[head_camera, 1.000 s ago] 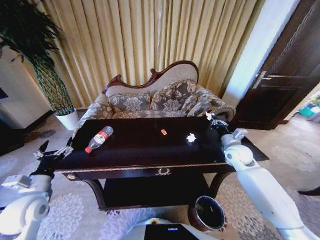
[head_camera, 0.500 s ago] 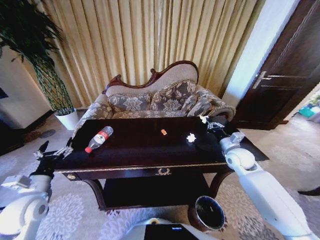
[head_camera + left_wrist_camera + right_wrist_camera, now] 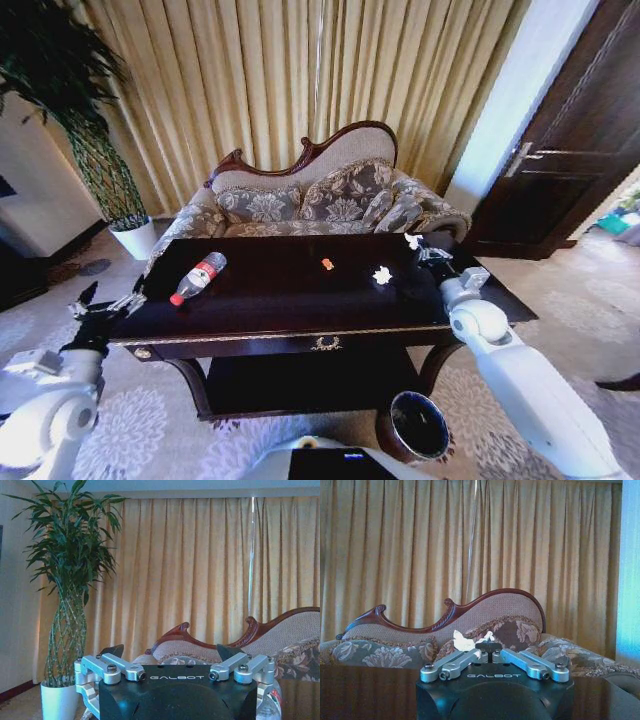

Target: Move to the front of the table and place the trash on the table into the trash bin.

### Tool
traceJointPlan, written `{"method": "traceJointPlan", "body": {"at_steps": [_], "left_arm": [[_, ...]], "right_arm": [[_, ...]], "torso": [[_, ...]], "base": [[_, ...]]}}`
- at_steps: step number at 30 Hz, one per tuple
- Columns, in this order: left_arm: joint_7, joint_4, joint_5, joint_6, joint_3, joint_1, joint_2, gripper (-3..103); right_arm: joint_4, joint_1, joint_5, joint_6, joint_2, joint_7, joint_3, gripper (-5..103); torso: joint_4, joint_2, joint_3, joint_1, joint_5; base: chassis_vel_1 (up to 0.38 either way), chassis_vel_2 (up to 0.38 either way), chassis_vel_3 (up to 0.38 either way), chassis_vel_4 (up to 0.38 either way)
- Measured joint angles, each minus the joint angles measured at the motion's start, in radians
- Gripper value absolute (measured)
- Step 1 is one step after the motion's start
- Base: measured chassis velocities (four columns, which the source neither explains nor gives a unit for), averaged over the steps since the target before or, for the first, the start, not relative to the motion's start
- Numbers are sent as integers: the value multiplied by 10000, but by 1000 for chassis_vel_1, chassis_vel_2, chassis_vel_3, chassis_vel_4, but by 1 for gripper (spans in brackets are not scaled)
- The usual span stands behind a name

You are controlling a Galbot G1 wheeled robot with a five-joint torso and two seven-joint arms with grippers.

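A crumpled white paper wad [image 3: 413, 241] is sitting pinched between the pressed-together tips of the right gripper [image 3: 418, 246], above the far right of the table [image 3: 280, 300]. Another white wad [image 3: 382, 274] is lying near it, a tiny orange scrap [image 3: 327, 264] mid-table, and a clear red-labelled bottle [image 3: 198, 278] on its side at left. The left gripper [image 3: 105, 303], spread wide, is hovering by the table's left end. The trash bin [image 3: 419, 428] is standing on the floor, near right.

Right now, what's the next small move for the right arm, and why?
Probably keep the right pincer shut and carry the small white paper wad toward the trash bin. It looks shut on the wad and sits past the other one, nearer the far right edge of the dark glossy wooden table.
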Motion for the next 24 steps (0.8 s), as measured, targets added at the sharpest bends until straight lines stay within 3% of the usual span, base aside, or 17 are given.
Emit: {"method": "traceJointPlan", "body": {"at_steps": [24], "left_arm": [[8, 52, 12, 12, 59, -12, -6, 100]], "right_arm": [[-62, -4, -57, -8, 57, 212, -55, 0]], "torso": [[-3, 1, -1, -3, 0]], "base": [[139, -136, -133, 138]]}}
